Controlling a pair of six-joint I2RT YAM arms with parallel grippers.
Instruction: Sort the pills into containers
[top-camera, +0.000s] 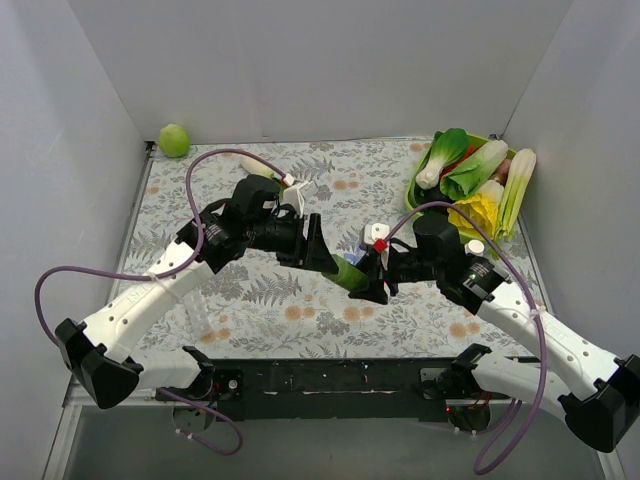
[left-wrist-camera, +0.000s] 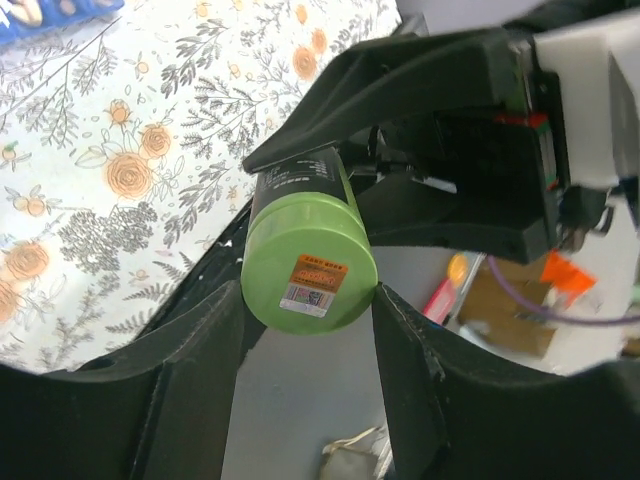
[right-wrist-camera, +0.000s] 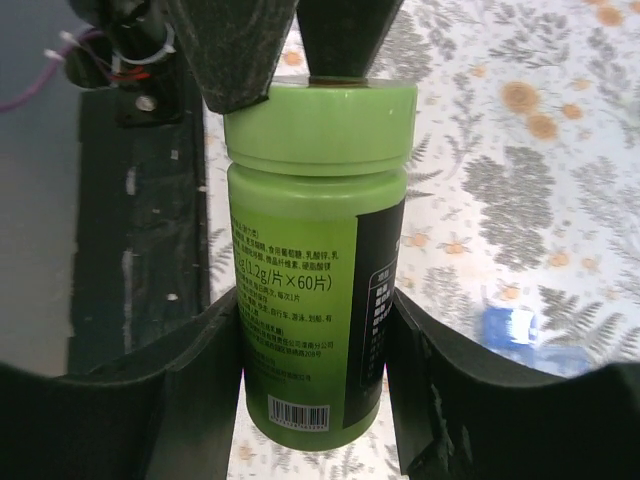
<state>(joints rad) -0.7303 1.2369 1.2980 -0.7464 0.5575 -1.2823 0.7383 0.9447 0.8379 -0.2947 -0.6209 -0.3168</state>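
Right claw (right-wrist-camera: 312, 310) clamps the green bottle (right-wrist-camera: 300, 250), left claw (left-wrist-camera: 310, 300) half-open around its cap (left-wrist-camera: 310, 265), contact I cannot tell; a slipping twist could scatter pills past the containers (right-wrist-camera: 515, 328) on the surface (right-wrist-camera: 560, 200) near the bottle

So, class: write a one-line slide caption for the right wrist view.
Right pincer grips the green bottle by its body; left pincer meets the cap, above floral cloth.

A robot laboratory test cell: plain white panels (top-camera: 300, 60) enclose a floral-covered tabletop (top-camera: 260, 310), with two robot arms (top-camera: 150, 300) bolted at its edge.
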